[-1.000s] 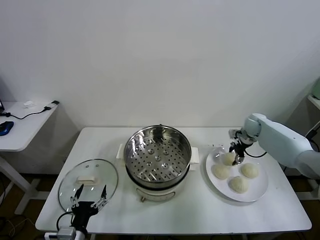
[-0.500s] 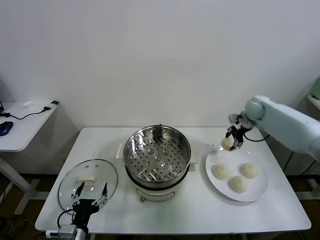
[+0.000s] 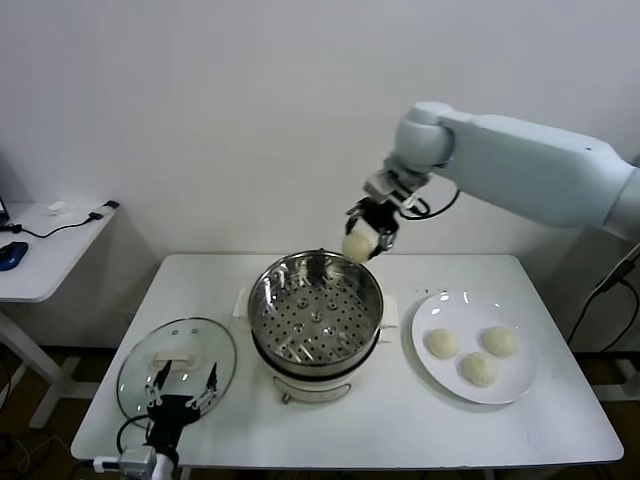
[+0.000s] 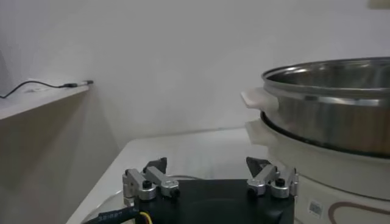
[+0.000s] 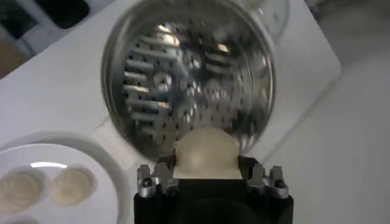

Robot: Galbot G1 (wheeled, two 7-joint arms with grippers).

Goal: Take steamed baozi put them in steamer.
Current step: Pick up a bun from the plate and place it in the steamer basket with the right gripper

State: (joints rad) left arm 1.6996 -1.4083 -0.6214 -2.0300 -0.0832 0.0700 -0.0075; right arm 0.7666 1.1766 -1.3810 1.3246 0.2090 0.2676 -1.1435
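My right gripper (image 3: pixel 364 238) is shut on one cream-white baozi (image 3: pixel 357 246) and holds it in the air above the far right rim of the steamer (image 3: pixel 315 312). The right wrist view shows the baozi (image 5: pixel 206 153) between the fingers, over the steamer's empty perforated tray (image 5: pixel 183 79). Three more baozi (image 3: pixel 441 343) (image 3: pixel 498 340) (image 3: pixel 478 368) lie on the white plate (image 3: pixel 520 385) at the right; two of them show in the right wrist view (image 5: pixel 18 183) (image 5: pixel 70 184). My left gripper (image 3: pixel 180 392) is open and empty, low at the table's front left, over the glass lid (image 3: pixel 176 365).
The steamer's steel wall and white base (image 4: pixel 329 137) stand close beside my left gripper (image 4: pixel 209 176). A side desk (image 3: pixel 40 250) with a cable and a blue object stands at the far left. A white wall is behind the table.
My right gripper has lifted one baozi off the plate and carried it left and up to above the steamer's far rim. Three baozi stay on the plate. The left arm has not moved.
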